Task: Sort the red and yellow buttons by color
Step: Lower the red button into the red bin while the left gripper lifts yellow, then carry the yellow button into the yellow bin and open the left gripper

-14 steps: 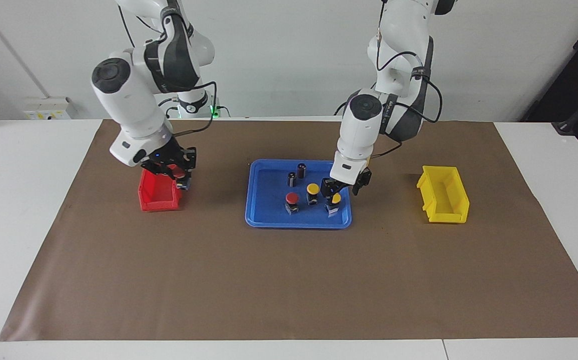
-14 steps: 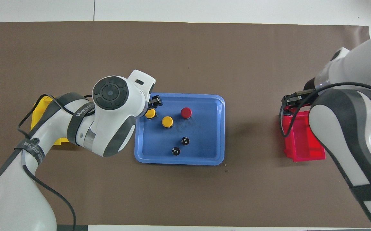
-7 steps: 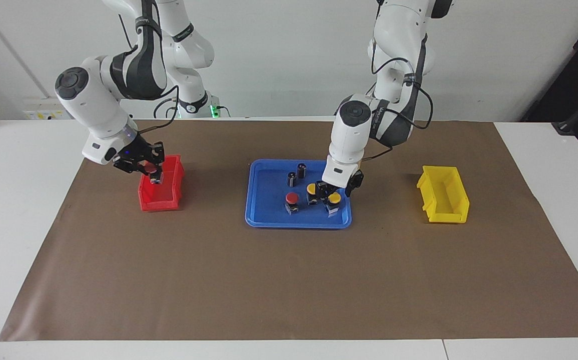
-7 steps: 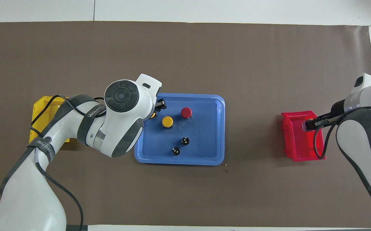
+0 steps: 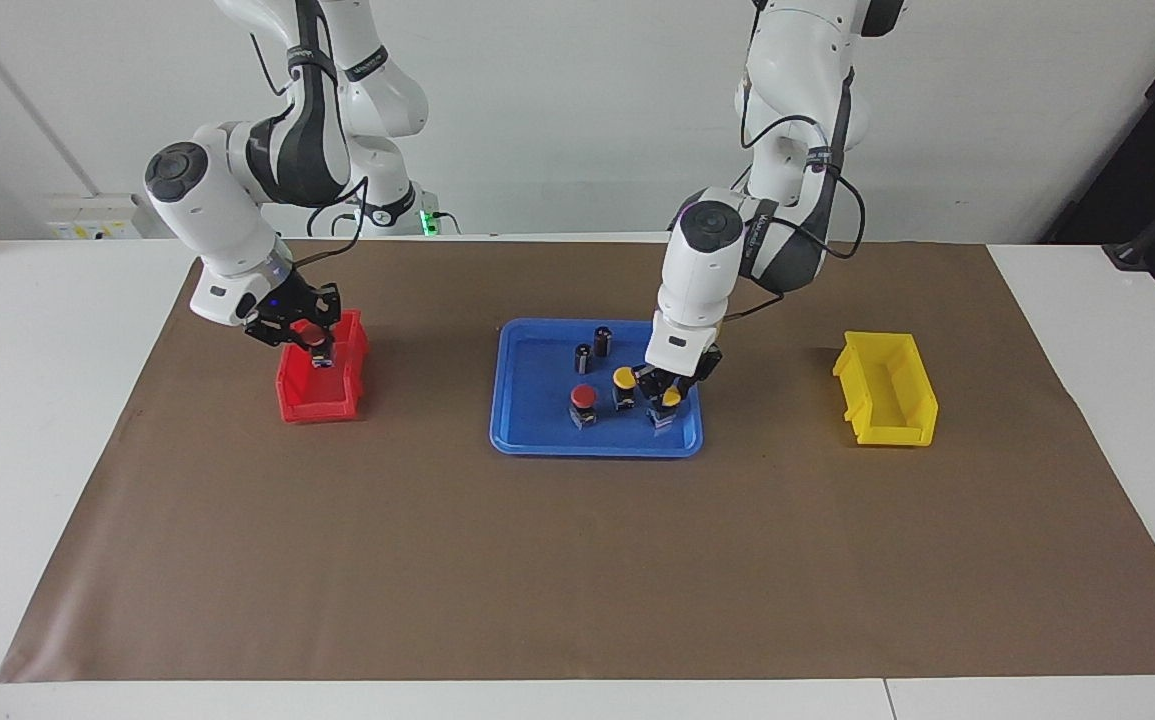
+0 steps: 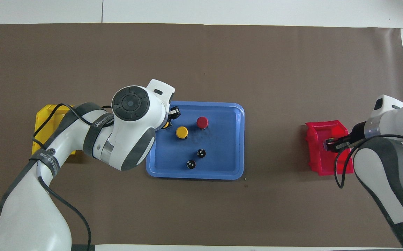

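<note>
A blue tray (image 5: 537,440) in the middle of the table holds a red button (image 5: 584,397), a yellow button (image 5: 625,378) and a second yellow button (image 5: 672,398) at the tray's end toward the left arm. My left gripper (image 5: 665,388) is down at that second yellow button, which is mostly hidden under the arm in the overhead view (image 6: 165,124). My right gripper (image 5: 315,345) is shut on a red button (image 5: 307,330) and holds it just over the red bin (image 5: 317,402), which also shows in the overhead view (image 6: 318,164).
A yellow bin (image 5: 887,390) stands toward the left arm's end of the table. Two small black cylinders (image 5: 602,338) (image 5: 583,357) stand in the tray nearer to the robots than the buttons. A brown mat (image 5: 577,560) covers the table.
My right gripper has carried the red button from the bin's edge to over the red bin. My left gripper has come down from above onto the yellow button in the tray.
</note>
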{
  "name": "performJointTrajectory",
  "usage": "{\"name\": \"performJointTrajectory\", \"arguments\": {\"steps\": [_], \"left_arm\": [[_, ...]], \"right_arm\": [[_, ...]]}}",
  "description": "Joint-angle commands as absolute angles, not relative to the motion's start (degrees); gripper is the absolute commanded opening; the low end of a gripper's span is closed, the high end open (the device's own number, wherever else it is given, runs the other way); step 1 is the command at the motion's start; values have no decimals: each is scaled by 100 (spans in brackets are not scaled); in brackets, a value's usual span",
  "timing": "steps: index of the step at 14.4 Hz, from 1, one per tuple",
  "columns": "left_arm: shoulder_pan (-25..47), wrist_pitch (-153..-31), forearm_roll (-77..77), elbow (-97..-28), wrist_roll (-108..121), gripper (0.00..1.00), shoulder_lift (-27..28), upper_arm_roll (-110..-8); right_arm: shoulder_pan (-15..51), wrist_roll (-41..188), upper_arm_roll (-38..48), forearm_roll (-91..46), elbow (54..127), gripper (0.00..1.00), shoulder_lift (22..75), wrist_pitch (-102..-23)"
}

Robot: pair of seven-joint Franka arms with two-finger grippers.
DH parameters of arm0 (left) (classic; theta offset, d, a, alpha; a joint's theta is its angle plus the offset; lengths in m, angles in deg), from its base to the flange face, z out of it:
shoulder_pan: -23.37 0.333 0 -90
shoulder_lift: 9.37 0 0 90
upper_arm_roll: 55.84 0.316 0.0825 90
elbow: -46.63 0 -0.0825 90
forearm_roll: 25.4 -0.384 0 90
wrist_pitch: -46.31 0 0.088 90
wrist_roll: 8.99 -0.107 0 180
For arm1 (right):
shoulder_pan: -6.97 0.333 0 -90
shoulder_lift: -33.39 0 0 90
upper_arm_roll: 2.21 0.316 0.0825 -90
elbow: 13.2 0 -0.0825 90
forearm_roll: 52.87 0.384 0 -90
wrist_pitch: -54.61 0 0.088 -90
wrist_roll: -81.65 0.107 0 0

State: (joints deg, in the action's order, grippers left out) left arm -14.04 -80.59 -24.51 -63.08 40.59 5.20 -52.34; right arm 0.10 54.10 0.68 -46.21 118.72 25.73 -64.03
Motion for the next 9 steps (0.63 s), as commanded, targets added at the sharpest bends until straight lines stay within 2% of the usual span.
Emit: {"name": "performJointTrajectory", "arguments": {"steps": [1,4,9], "left_arm": [[-1417,-7229,-2364,-5859,4111,2,399,-5145],[-1129,-6805,-2364,-5866,3666,2,-13,-5101],[-109,-6277,-2364,-5858,1969,2,-146,-5092]], "right_arm": [[-164,4976,96,-4347,12389,17,2373,-6869],[-182,4861,87,-4347,12583,17,2390,-7028],[-129,4843,87,-4347,12777,17,2337,-7222]]}}
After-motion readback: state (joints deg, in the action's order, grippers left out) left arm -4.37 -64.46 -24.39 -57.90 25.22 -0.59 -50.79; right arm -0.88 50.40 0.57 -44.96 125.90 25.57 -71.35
